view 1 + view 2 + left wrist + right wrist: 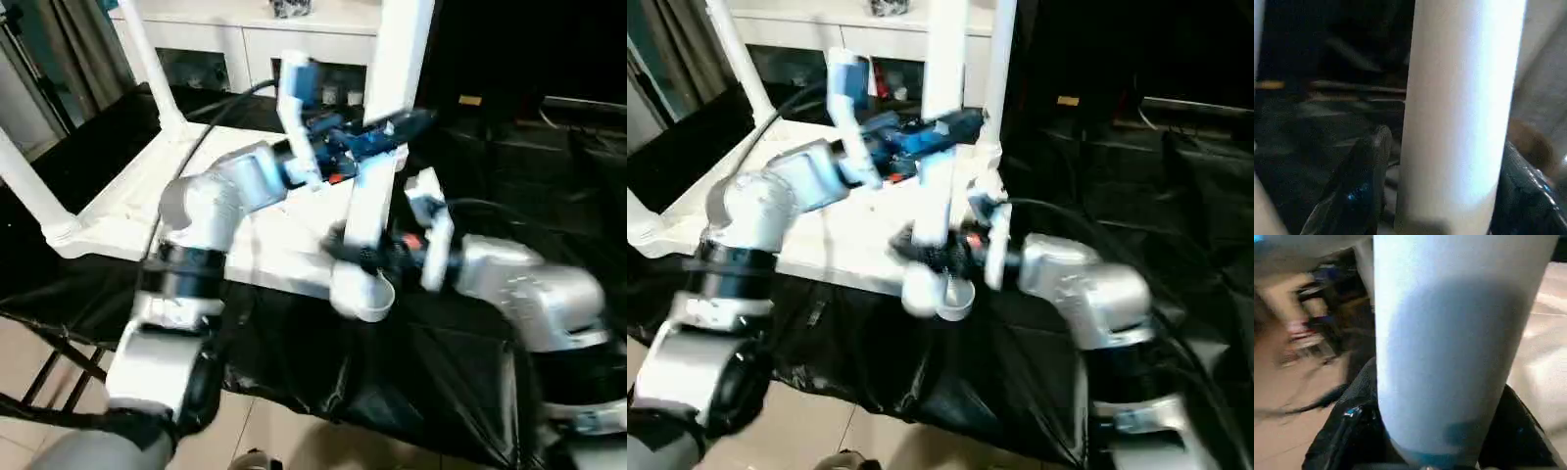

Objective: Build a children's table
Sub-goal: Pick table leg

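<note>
Left eye view: leg (377, 147) upright, slightly tilted.

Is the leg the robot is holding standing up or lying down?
Standing up. The leg is held almost straight up, its lower end just left of the near corner socket of the tabletop, with the left gripper high on it and the right gripper low.

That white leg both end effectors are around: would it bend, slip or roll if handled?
The leg looks like a straight, smooth plastic tube, so probably stiff and fairly light. Its glossy surface may slip between the fingers. Being round, it would likely roll if laid down.
</note>
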